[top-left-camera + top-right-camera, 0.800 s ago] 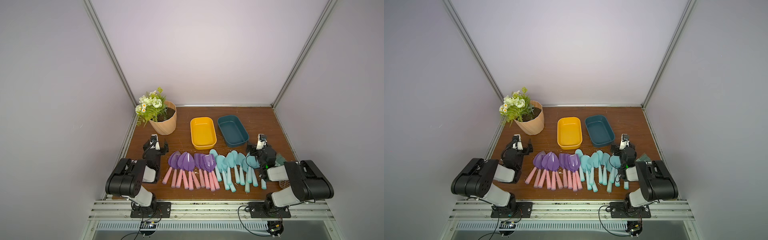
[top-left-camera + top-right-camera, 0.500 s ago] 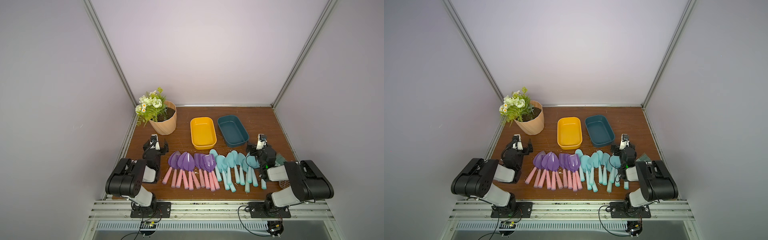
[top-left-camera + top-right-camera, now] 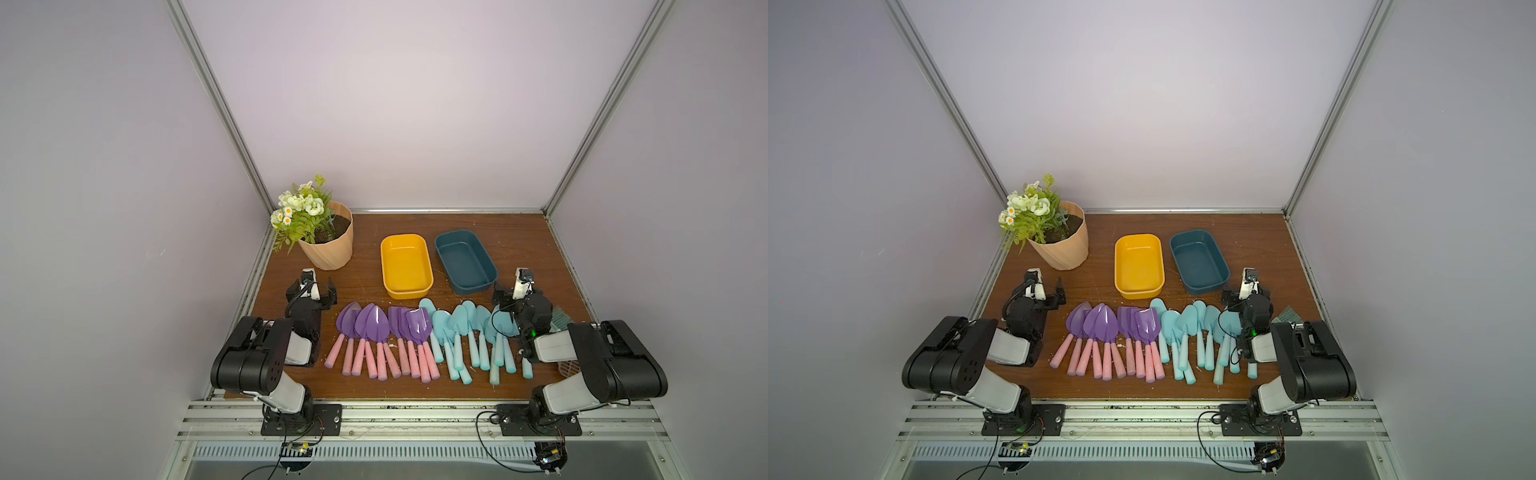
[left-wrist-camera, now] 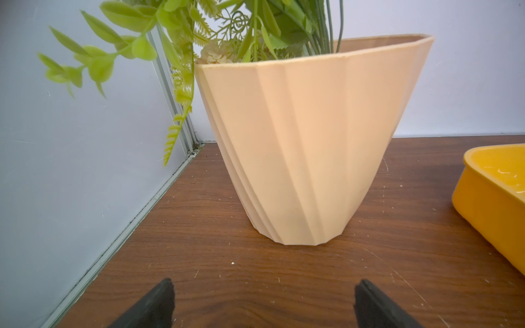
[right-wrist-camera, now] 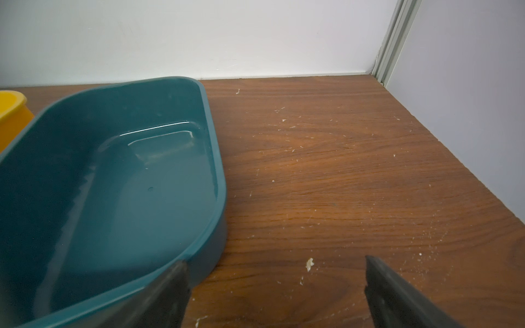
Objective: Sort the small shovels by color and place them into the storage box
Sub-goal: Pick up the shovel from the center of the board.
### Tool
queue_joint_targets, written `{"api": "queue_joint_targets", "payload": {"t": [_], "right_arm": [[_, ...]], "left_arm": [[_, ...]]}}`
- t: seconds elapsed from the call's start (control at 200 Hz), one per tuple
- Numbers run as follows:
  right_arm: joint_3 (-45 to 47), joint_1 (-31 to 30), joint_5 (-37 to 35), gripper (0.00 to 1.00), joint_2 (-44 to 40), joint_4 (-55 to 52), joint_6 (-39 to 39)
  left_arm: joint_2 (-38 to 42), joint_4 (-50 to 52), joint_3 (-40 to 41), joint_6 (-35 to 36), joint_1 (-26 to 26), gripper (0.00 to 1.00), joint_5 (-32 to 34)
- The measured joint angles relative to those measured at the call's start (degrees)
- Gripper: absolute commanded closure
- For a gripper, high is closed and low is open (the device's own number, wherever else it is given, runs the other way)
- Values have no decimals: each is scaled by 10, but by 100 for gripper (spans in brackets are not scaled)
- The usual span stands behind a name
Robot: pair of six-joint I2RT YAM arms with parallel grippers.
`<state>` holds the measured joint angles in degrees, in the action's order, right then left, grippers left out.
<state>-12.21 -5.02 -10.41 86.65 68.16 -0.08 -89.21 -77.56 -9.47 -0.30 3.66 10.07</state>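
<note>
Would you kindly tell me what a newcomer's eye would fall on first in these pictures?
The bright row near the front edge of the table: purple shovels with pink handles on the left, aqua shovels on the right. Behind them stand two empty boxes side by side, a yellow box and a dark teal box. A peach flower pot with white blooms sits at the far left.

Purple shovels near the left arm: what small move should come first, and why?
Probably slide the left pincer sideways over the nearest purple shovels: its jaws stand open and empty, all shovels lie on the table, and the yellow box is empty.
</note>
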Motion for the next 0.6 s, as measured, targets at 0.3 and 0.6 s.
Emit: {"api": "queue_joint_targets", "payload": {"t": [0.3,0.6], "right_arm": [[0,1,0,0,0,0,0],[-70,2,-19,22,-52,-148,11]], "left_arm": [[-3,-16,2,4,9,0,18],[63,132,-67,-4,1,0,34]]}}
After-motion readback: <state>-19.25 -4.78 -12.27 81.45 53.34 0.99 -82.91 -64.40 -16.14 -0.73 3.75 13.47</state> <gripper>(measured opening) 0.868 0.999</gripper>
